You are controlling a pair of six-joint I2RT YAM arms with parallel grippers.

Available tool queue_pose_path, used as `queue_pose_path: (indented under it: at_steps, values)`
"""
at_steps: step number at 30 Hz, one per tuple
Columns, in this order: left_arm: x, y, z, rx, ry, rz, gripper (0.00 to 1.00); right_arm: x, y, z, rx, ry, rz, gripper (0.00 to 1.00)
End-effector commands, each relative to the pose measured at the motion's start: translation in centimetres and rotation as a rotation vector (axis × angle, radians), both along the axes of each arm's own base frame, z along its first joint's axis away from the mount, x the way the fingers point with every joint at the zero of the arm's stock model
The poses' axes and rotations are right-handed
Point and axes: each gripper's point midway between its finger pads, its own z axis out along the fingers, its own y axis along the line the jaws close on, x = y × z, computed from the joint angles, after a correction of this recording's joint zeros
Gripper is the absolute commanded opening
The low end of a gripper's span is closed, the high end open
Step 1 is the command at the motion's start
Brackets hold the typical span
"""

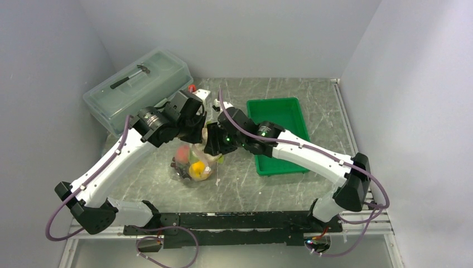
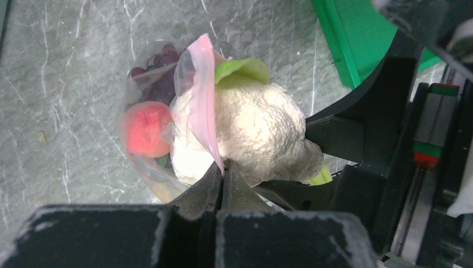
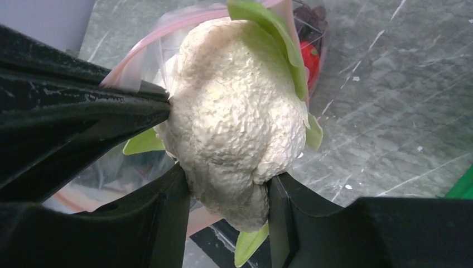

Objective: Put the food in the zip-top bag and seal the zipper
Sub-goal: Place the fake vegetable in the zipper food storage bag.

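1. Left end effector (image 2: 222, 173) is clamped shut on the zipper (image 2: 202, 95), the pale pink strip along the mouth of the zip-top bag (image 2: 139, 162). It holds that edge up off the counter (image 1: 251, 184).
2. The right end effector (image 3: 226, 184) grips the cauliflower (image 3: 234, 111), one finger on each side of the lower part of the white head. Green leaves poke out above and below the grip.
3. The cauliflower sits at the bag's mouth, pressed against the pink strip. In the right wrist view the strip curves round the top of the head. How far the head is past the rim cannot be told.
4. Inside the bag, below the cauliflower, lie the pink-red peach (image 2: 148, 128) and the dark grape bunch (image 2: 156, 72). The top view also shows something yellow (image 1: 196, 169) through the clear plastic.
5. In the top view both end effectors meet over the bag near the middle of the counter, the left one (image 1: 198, 125) just beside the right one (image 1: 215, 142).
6. The green tray (image 1: 279, 134) lies just to the right of the bag, partly under the right arm.
7. A translucent lidded box (image 1: 139, 89) stands at the far left of the counter with a hammer (image 1: 129, 75) on its lid.
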Motion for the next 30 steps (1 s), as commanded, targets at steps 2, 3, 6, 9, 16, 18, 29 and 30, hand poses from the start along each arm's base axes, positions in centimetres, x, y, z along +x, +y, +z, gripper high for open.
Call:
queue_pose_path:
  at_steps: [2,3,6,9,16,18,29,30]
  values:
    - [0.9,-0.7,3.4,-0.073,-0.094,0.006,0.0,-1.9,1.8,4.9,0.192,-0.021,0.096,0.48]
    - [0.9,-0.6,3.7,-0.072,-0.098,0.007,0.0,-2.1,2.0,4.8,0.195,-0.017,0.106,0.49]
    - [0.9,-0.5,3.9,-0.073,-0.107,0.009,0.0,-2.1,2.0,4.0,0.155,-0.017,0.099,0.55]
    - [0.9,-0.5,3.8,-0.068,-0.104,0.012,0.0,-2.0,1.7,3.6,0.137,-0.027,0.083,0.63]
    - [0.8,-0.2,3.2,-0.063,-0.099,0.019,0.0,-1.7,0.0,5.0,0.156,-0.077,0.025,0.71]
    - [0.8,-0.2,3.2,-0.063,-0.1,0.02,0.0,-1.5,-0.7,5.6,0.162,-0.095,-0.002,0.71]
    - [0.3,-0.6,3.9,-0.109,-0.109,0.003,0.0,-1.1,-1.5,6.5,0.173,-0.113,-0.051,0.71]
    - [0.3,-0.7,3.9,-0.114,-0.109,-0.001,0.0,-1.3,-1.2,6.5,0.186,-0.105,-0.038,0.71]
